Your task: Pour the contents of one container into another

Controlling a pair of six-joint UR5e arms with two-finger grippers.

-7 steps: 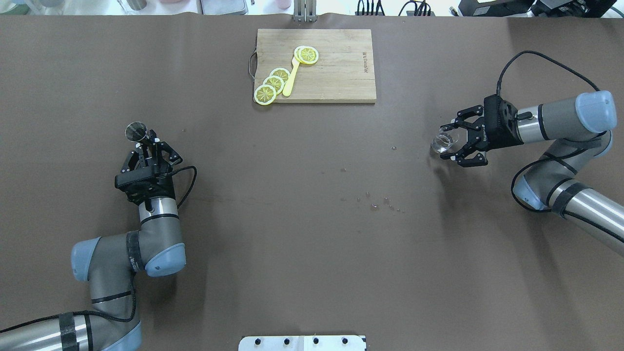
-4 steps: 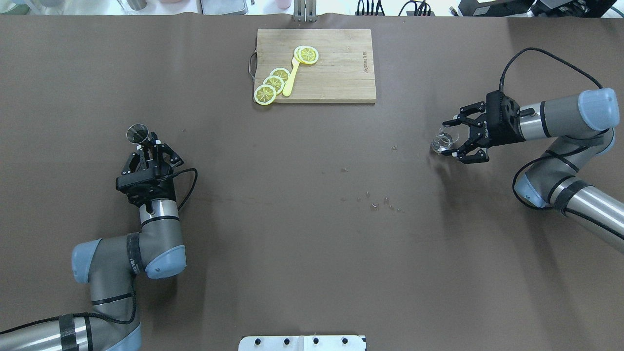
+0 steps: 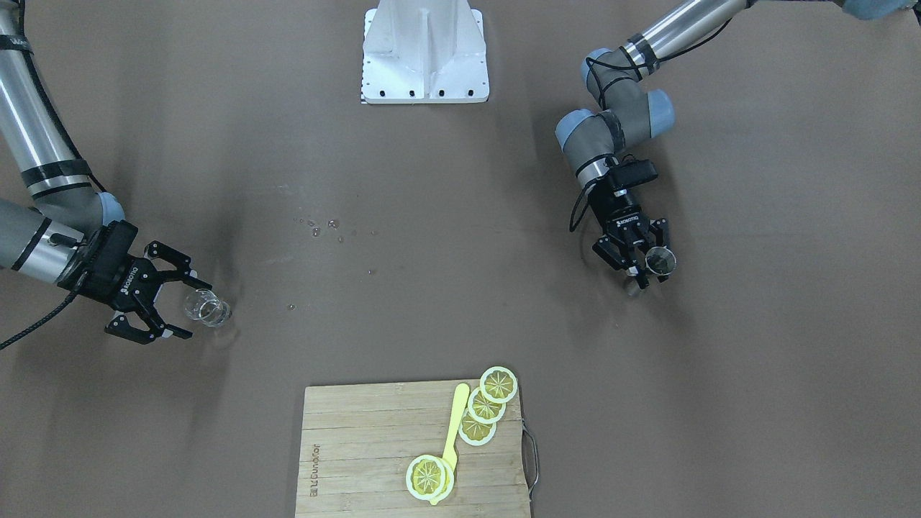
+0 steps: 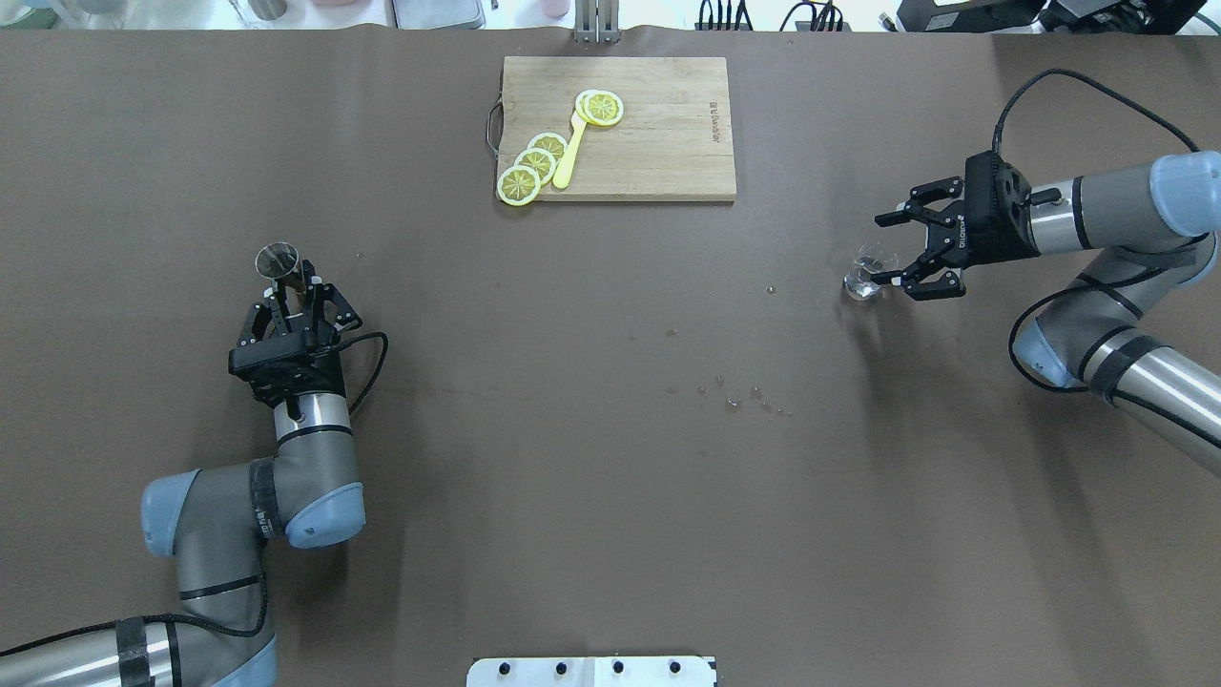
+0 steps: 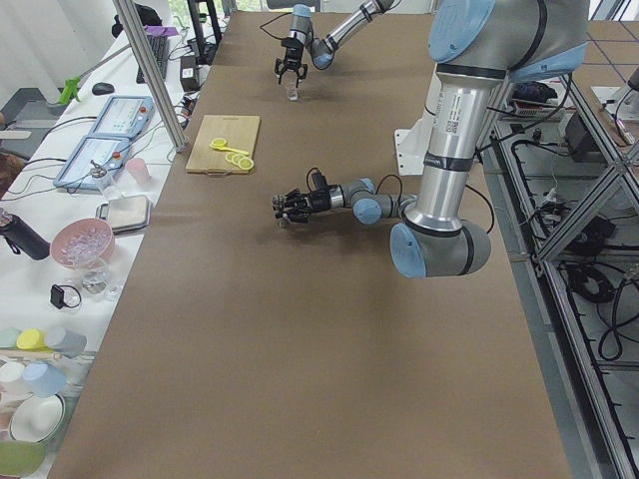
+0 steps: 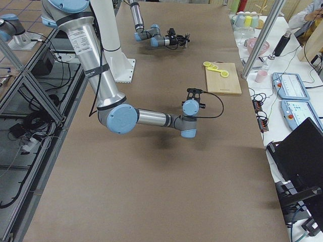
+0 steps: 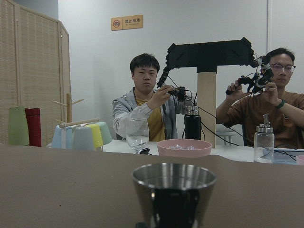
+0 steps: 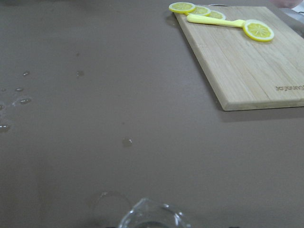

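The steel jigger [image 4: 278, 260] stands upright at the table's left, and my left gripper [image 4: 294, 291] is opening around it. The left wrist view shows the jigger [image 7: 173, 190] close up with its open mouth upward. At the right, the clear glass cup [image 4: 865, 275] sits on the brown table. My right gripper [image 4: 879, 250] is open just right of it, with one fingertip beside the glass and nothing gripped. In the front-facing view the cup [image 3: 206, 308] lies at the tips of the right gripper [image 3: 193, 309]. Only the cup's rim [image 8: 152, 218] shows in the right wrist view.
A wooden cutting board [image 4: 668, 143] with lemon slices [image 4: 534, 162] and a yellow utensil [image 4: 570, 153] lies at the far middle. Water droplets [image 4: 734, 399] dot the table right of centre. The white robot base [image 4: 591, 671] is at the near edge.
My right gripper has drawn back to the right and a little away from the cup, which stays put on the table. The left gripper has shifted the jigger slightly to the right.
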